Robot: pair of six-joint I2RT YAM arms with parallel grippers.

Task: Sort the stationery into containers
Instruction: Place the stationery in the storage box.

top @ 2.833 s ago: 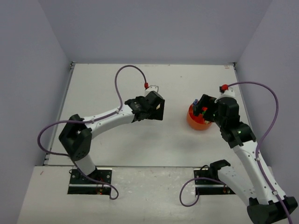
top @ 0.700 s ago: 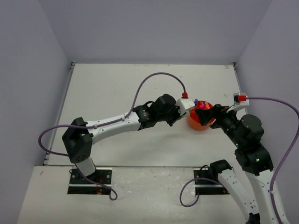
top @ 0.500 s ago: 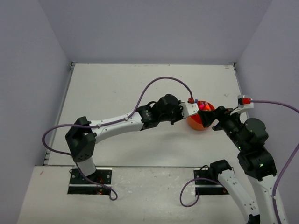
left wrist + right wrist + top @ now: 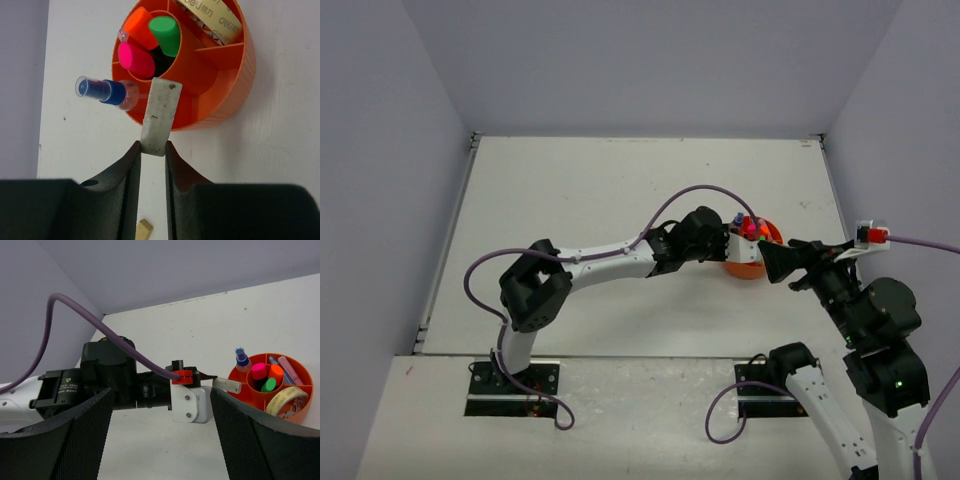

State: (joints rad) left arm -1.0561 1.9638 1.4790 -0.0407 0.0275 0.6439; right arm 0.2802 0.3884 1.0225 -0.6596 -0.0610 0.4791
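Toward the right edge of the table (image 4: 570,200) we found the orange pot (image 4: 235,85), highlighters (image 4: 150,40) upright in its middle cup. Our right gripper (image 4: 775,262) hung just beside it, jaws wide apart and empty. Our left gripper (image 4: 152,146) pinched a grey strip (image 4: 160,112) by its near end. The strip's long axis ran straight ahead of the jaws, its far end over the pot's near rim.

- The left claw (image 4: 152,150), gripping a white strip (image 4: 161,112), blocks the left rim of the orange pot (image 4: 235,75).
- The right claw (image 4: 782,263) stands wide just beside its right side.
- Upright highlighters (image 4: 150,40) and a blue pen (image 4: 102,91) crowd its top.
- The bench (image 4: 570,190) beyond is open.
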